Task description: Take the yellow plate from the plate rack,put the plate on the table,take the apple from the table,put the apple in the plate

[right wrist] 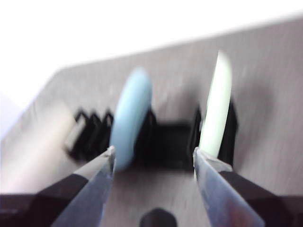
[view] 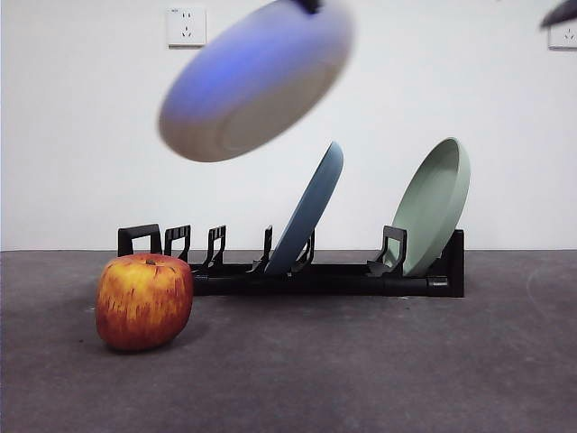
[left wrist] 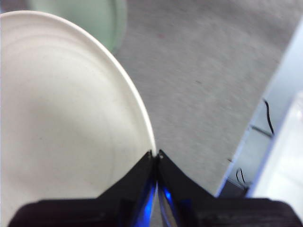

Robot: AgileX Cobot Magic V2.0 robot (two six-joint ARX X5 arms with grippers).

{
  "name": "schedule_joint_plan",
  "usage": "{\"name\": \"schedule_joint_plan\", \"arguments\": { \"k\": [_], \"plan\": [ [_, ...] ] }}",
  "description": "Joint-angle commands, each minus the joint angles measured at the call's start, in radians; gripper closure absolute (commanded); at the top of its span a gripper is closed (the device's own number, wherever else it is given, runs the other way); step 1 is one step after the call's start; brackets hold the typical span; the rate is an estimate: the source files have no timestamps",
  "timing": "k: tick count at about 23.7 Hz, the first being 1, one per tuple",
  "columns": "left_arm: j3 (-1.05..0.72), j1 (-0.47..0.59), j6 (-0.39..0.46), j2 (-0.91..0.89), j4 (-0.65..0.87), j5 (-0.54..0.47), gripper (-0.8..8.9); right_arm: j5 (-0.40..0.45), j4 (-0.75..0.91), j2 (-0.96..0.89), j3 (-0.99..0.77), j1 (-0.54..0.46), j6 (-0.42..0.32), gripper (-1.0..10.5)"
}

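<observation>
From the front I see the yellow plate (view: 257,81) tilted and blurred in the air, well above the plate rack (view: 297,262) and clear of it, with a dark tip at its top edge. The rack holds a blue plate (view: 308,209) and a pale green plate (view: 435,204), both leaning in their slots. The apple (view: 144,300) sits on the table (view: 379,370) just in front of the rack's looped end. On my left wrist camera, the left gripper (left wrist: 156,153) has its jaws pressed together, pinching the cream plate's rim. On my right wrist camera, the right gripper (right wrist: 154,156) is partly open and holds nothing, hanging above the rack.
</observation>
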Motion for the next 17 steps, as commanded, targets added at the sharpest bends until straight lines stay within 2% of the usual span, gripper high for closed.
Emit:
{"name": "schedule_joint_plan", "arguments": {
  "k": [1,3,6,17],
  "plan": [
    [-0.002,-0.106,0.011,0.032,0.025,-0.06,8.22,0.003,-0.005,0.002,0.061,-0.011,-0.008,6.6],
    [-0.002,-0.176,0.01,0.076,0.048,-0.108,8.22,0.003,-0.034,0.002,0.112,-0.016,-0.008,6.6],
    [-0.002,-0.222,0.01,0.151,0.061,-0.118,8.22,0.002,-0.064,0.002,0.154,-0.016,-0.008,6.6],
    [-0.002,-0.266,0.005,0.463,0.126,-0.191,8.22,0.002,-0.116,0.002,0.183,-0.016,-0.008,6.6]
  ]
}}
